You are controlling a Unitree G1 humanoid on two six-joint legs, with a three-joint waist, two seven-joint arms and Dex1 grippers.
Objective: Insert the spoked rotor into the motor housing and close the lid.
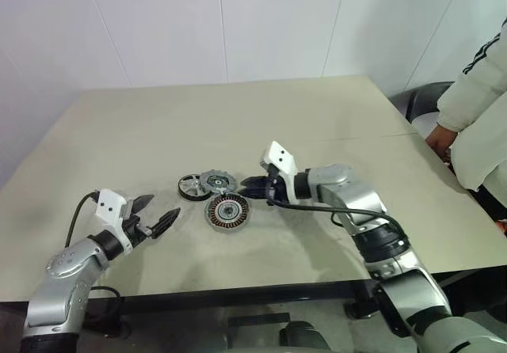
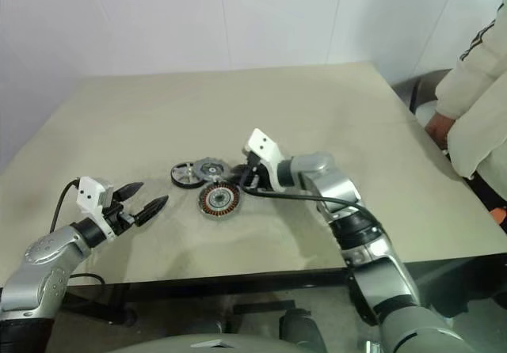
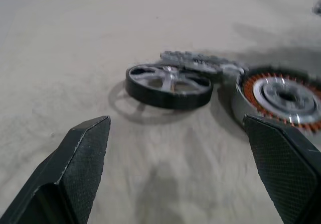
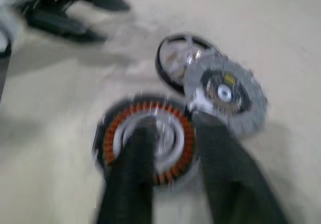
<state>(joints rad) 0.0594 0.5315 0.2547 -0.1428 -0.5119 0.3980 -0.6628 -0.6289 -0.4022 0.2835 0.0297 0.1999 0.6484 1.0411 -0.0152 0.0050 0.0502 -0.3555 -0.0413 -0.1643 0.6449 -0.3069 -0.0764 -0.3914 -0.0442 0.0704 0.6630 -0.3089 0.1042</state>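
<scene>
Nearest the head camera: left gripper (image 1: 150,214), low over the table (image 1: 119,123), fingers spread wide and holding nothing, aimed toward the cluster of parts. Seen past its fingertips (image 3: 88,138) in the left wrist view: rotor (image 3: 168,86) lying flat on the table, lid (image 3: 198,62) behind it, housing (image 3: 281,98) beside.

Further out, near mid-table, all three parts packed close. Rotor (image 1: 192,187) at the left of the group, spokes up, still outside the housing. Lid (image 1: 217,182) tilted, resting partly on the rotor's rim and just touching the housing's edge. Housing (image 1: 228,210) nearest the robot, copper windings up, centre bare.

Right gripper (image 1: 255,185) just to the right of lid and housing, forearm reaching in from the right with the wrist bent so the fingers point left and slightly down. Fingers (image 4: 225,184) parted somewhat, nothing pinched between them; tips hovering over the housing, past its near edge, in the right wrist view.

Likely step: clearing and lining up parts ahead of insertion; nothing seated yet, lid not on. Next move probably calls for getting the lid off the rotor, then pinching the rotor by its rim and lowering it level and centred over the housing's hub. Risk of dragging the leaning lid along.

Sleeve and hand of a person (image 1: 475,123) at the table's far right edge.
</scene>
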